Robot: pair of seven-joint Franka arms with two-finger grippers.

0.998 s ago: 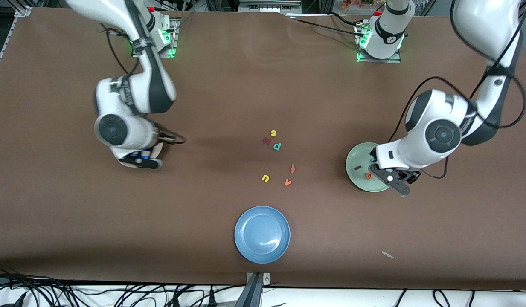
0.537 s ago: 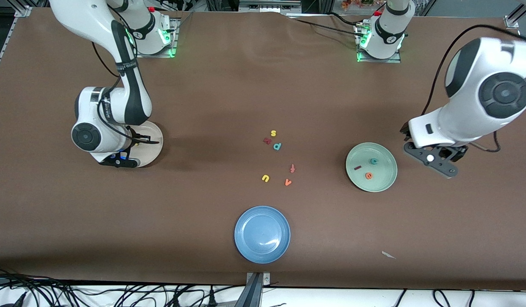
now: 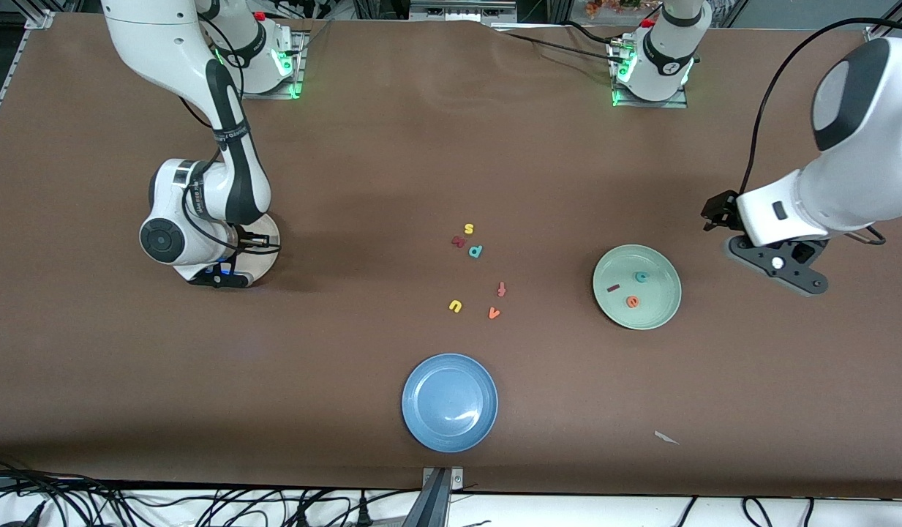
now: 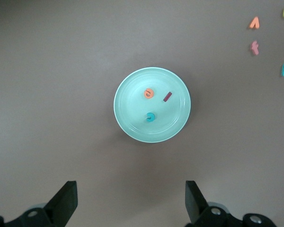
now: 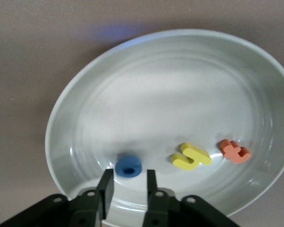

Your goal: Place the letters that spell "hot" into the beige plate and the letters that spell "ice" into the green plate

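Blue "o" (image 5: pixel 128 166) in beige plate (image 5: pixel 146 85), right gripper (image 5: pixel 128 185) jaws apart.

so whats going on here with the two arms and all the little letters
Two arms are sorting foam letters into plates. The right end effector sits low over the beige plate, its fingers slightly apart just above the blue "o", with the yellow "h" and orange "t" lying beside it. The green plate holds the "i", "c" and "e". The left end effector hangs open over bare table beside it. Spare letters lie mid-table.
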